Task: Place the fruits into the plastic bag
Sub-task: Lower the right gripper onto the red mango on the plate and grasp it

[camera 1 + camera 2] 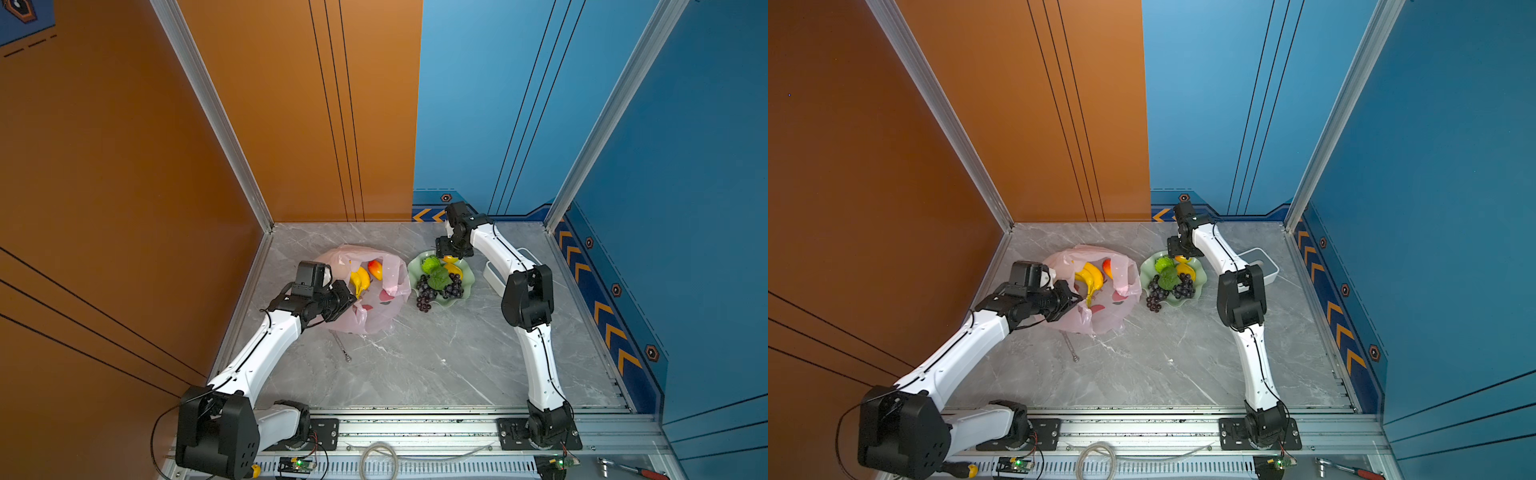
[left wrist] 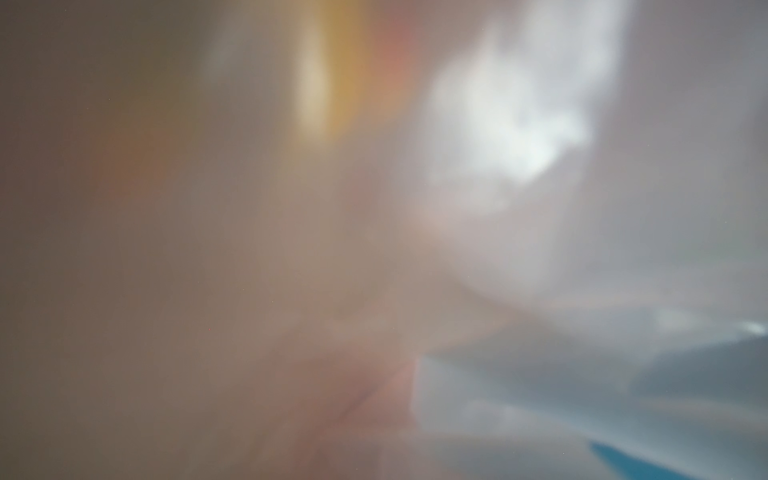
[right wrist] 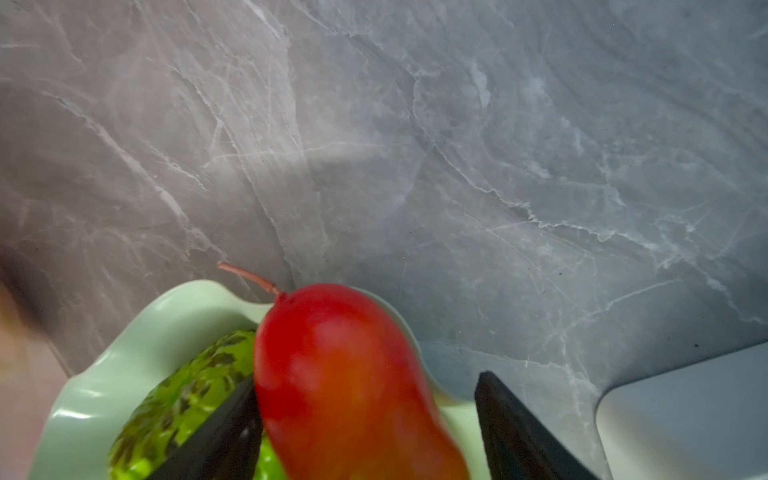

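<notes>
The pale-pink plastic bag [image 1: 376, 309] lies at the back left with its mouth open. A yellow banana bunch [image 1: 360, 279] and a red-orange mango [image 1: 375, 269] lie inside it. My left gripper [image 1: 351, 297] is shut on the bag's near rim, and pink plastic [image 2: 291, 291] blurs the whole left wrist view. My right gripper [image 3: 365, 378] hangs open over the pale green dish [image 3: 137, 340], straddling a second mango [image 3: 345, 374]. One finger [image 3: 232, 419] touches this mango and a gap separates it from the other. Purple grapes [image 1: 426, 296], a green piece [image 1: 431, 264] and a yellow piece [image 1: 454, 270] lie in the dish [image 1: 468, 286].
A white-and-grey box [image 1: 492, 274] stands right of the dish, close behind the right arm's elbow. A small metal wrench [image 1: 343, 347] lies on the marble table in front of the bag. Walls close in the table on the left, back and right.
</notes>
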`<state>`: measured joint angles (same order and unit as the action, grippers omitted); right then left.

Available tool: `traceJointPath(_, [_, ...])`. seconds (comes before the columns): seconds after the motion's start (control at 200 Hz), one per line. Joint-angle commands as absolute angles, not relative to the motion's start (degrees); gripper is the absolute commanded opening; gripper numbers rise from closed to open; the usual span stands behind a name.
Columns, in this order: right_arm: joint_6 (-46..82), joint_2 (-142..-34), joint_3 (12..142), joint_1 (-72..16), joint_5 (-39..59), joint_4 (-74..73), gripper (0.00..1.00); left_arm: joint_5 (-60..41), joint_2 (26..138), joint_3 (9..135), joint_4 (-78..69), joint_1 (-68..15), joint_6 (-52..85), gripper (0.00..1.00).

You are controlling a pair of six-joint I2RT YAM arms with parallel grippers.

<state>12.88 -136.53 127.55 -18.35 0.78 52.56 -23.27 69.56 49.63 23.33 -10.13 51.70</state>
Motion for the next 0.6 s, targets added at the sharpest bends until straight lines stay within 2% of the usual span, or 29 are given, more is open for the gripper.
traceJointPath(0.0, [12.8, -138.4, 128.6, -18.1, -1.6, 54.5, 0.77, -23.9, 69.8, 50.9, 23.5, -9.7, 51.1, 0.00])
traceJointPath(0.34, [11.7, -139.6, 130.2, -19.1, -2.7, 54.5, 0.74, -24.2, 70.7, 51.5, 23.6, -9.5, 50.7, 0.00])
traceJointPath(0.436, [10.9, -139.3, 130.1, -19.6, -3.3, 54.5, 0.71, -24.4, 70.8, 51.4, 23.6, -9.5, 50.6, 0.00])
traceJointPath(0.511, [10.4, -139.0, 129.9, -20.1, -3.7, 54.5, 0.66, -24.4, 70.8, 51.2, 23.6, -9.4, 50.5, 0.00])
traceJointPath(0.596, [10.2, -138.6, 129.9, -20.6, -4.2, 54.5, 0.65, -24.6, 70.7, 50.8, 23.4, -9.2, 50.6, 0.00])
